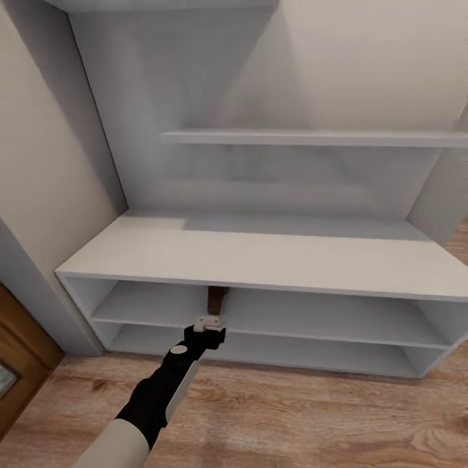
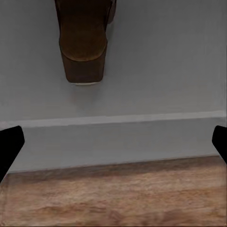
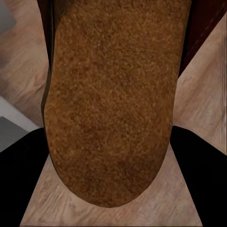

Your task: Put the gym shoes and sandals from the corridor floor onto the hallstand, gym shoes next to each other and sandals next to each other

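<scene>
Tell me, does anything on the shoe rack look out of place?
One sandal sits on the upper inner shelf of the hallstand, alone. The left claw is open in front of it. The other sandal is in the right claw, over the floor.

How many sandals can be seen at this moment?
2. One sandal lies on the rack's upper shelf, ahead of the open left gripper. The other sandal is held between the right gripper's fingers, above the floor.
</scene>
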You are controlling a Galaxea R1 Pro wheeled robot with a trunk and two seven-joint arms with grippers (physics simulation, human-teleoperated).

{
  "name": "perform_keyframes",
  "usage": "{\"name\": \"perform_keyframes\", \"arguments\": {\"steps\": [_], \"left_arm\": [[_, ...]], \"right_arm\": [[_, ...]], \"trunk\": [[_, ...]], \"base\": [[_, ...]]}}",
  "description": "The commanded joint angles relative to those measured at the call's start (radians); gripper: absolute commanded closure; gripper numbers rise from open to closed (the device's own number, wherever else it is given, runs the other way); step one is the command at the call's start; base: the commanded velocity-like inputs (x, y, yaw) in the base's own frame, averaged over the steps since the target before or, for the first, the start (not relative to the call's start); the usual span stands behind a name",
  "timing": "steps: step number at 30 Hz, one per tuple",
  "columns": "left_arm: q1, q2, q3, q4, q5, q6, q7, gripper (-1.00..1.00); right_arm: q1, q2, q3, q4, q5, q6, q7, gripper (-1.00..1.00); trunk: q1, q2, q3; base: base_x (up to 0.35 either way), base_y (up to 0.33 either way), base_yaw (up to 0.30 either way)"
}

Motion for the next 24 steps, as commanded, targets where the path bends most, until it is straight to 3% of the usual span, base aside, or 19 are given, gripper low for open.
{"name": "perform_keyframes", "arguments": {"steps": [1, 6, 9, 12, 18, 21, 22, 24], "left_arm": [[0.000, 0.009, -0.004, -0.002, 0.012, 0.000, 0.009, -1.00], [0.006, 0.053, -0.002, -0.002, 0.016, -0.087, 0.003, -1.00], [0.009, 0.111, -0.002, 0.014, 0.020, -0.152, -0.002, -1.00], [0.010, 0.138, -0.003, 0.039, 0.021, -0.184, -0.011, -1.00], [0.013, 0.184, -0.001, 0.159, 0.021, -0.329, -0.156, -1.00], [0.013, 0.233, -0.001, 0.180, 0.029, -0.355, -0.201, -1.00], [0.013, 0.256, -0.001, 0.184, 0.070, -0.361, -0.227, -1.00], [0.013, 0.261, -0.002, 0.204, 0.101, -0.363, -0.243, -1.00]], "right_arm": [[-0.001, 0.000, -0.005, -0.001, -0.004, 0.007, 0.001, 1.00], [-0.001, 0.001, -0.005, -0.001, -0.004, 0.007, 0.000, 1.00], [-0.002, 0.001, -0.006, -0.001, -0.004, 0.005, -0.001, 1.00], [-0.002, 0.002, -0.006, -0.002, -0.004, 0.005, 0.000, 1.00], [-0.001, 0.005, -0.007, -0.002, -0.005, 0.005, 0.000, 1.00], [-0.002, 0.005, -0.007, -0.003, -0.004, 0.005, -0.003, 1.00], [-0.002, 0.005, -0.006, -0.004, -0.004, 0.005, -0.004, 1.00], [-0.002, 0.005, -0.006, -0.004, -0.004, 0.005, -0.005, 1.00]], "trunk": [[-0.001, 0.000, -0.001], [-0.001, 0.000, -0.001], [-0.001, 0.000, -0.001], [-0.001, 0.000, -0.001], [-0.001, 0.000, -0.001], [-0.001, 0.000, -0.001], [-0.001, 0.000, -0.001], [-0.001, 0.000, -0.001]], "base": [[-0.337, 0.000, 0.000], [-0.234, 0.000, 0.000], [-0.036, 0.000, 0.000], [-0.013, 0.000, 0.000], [-0.002, 0.000, 0.000], [0.000, 0.000, 0.000], [0.000, 0.000, 0.000], [-0.011, 0.000, 0.000]]}}
